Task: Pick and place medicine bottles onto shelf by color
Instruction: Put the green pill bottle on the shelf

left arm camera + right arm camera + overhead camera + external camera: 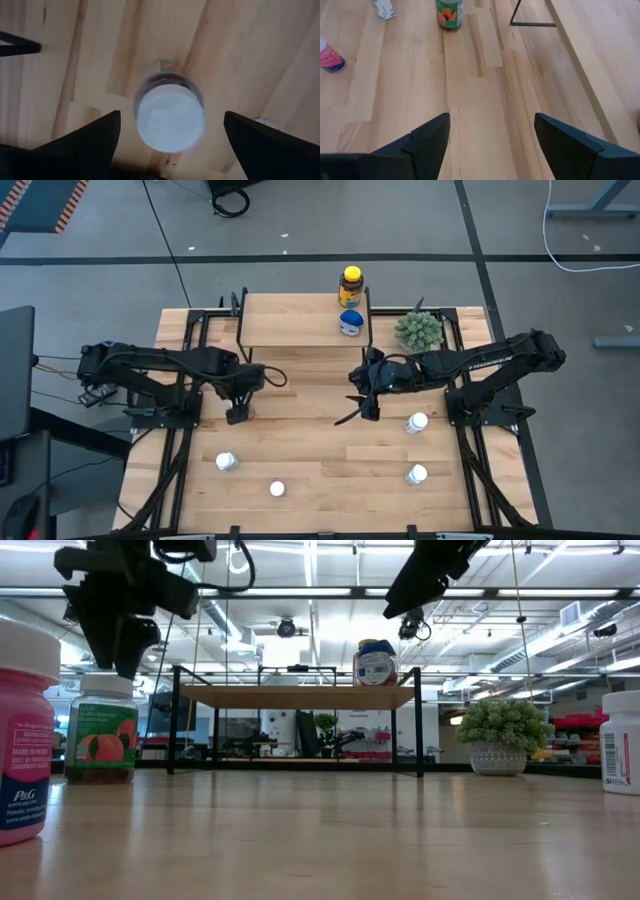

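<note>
2 dark robot arms work over a light-wood table (320,450) strewn with medicine bottles. The left hand (237,415) hangs above a white-capped bottle with an orange-fruit label (170,117), its fingers (85,145) spread wide on either side of the cap and not touching it; the bottle stands on the table in front of the shelf's left end. The right hand (366,408) hovers over bare table near the middle, in front of the shelf's right end, fingers spread and holding nothing.

The shelf (300,320), a wood board on thin black legs, stands at the table's far edge. At its right end sit an amber bottle with a yellow cap (350,285) and, just in front of it, a squat blue-lidded bottle (350,323). A green potted plant (418,330) stands on the table beside the shelf's right end.

4 more white-capped bottles stand apart on the table's near half: 2 toward the left (227,462) (277,489), 2 toward the right (416,422) (417,474). One, pink-labelled (22,740), stands closest to the low camera.
</note>
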You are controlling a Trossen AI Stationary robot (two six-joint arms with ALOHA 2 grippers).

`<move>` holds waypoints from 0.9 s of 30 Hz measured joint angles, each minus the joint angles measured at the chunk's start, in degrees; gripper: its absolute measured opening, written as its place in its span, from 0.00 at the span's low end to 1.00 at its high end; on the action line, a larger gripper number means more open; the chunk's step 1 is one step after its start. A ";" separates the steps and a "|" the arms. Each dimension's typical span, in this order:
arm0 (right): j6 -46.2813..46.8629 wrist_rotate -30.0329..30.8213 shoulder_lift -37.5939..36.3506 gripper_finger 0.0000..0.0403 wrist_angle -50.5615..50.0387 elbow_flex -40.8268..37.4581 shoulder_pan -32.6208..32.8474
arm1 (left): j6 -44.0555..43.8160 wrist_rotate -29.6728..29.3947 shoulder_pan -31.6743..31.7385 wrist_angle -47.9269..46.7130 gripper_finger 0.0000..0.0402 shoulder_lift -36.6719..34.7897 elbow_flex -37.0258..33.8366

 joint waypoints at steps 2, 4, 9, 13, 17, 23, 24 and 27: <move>0.02 0.21 0.00 0.74 0.06 0.00 0.00 | 0.05 -0.09 0.04 0.12 0.90 1.40 -0.02; 0.16 0.24 0.00 0.74 0.06 0.01 0.00 | -0.08 -0.09 0.04 -0.56 0.89 2.87 -0.02; 0.76 0.24 0.00 0.74 0.00 0.02 0.00 | -0.01 -0.09 0.01 -2.64 0.87 6.47 -0.02; 0.76 0.24 0.00 0.74 -0.02 0.02 0.00 | 0.12 -0.09 0.01 -2.32 0.85 7.85 -0.02; 0.87 0.24 0.00 0.74 -0.10 0.04 0.00 | 0.20 -0.04 0.01 -2.35 0.77 8.09 -0.02; 4.49 -0.19 0.00 0.74 -2.12 0.04 0.00 | 0.11 0.15 0.96 -2.50 0.58 7.76 0.03; 5.03 -0.34 0.00 0.74 -2.58 0.04 0.00 | 0.14 0.18 1.34 -2.50 0.58 7.76 0.03; 6.32 -0.57 0.00 0.74 -3.96 0.04 0.00 | 0.22 0.90 2.83 -2.70 0.58 7.82 0.25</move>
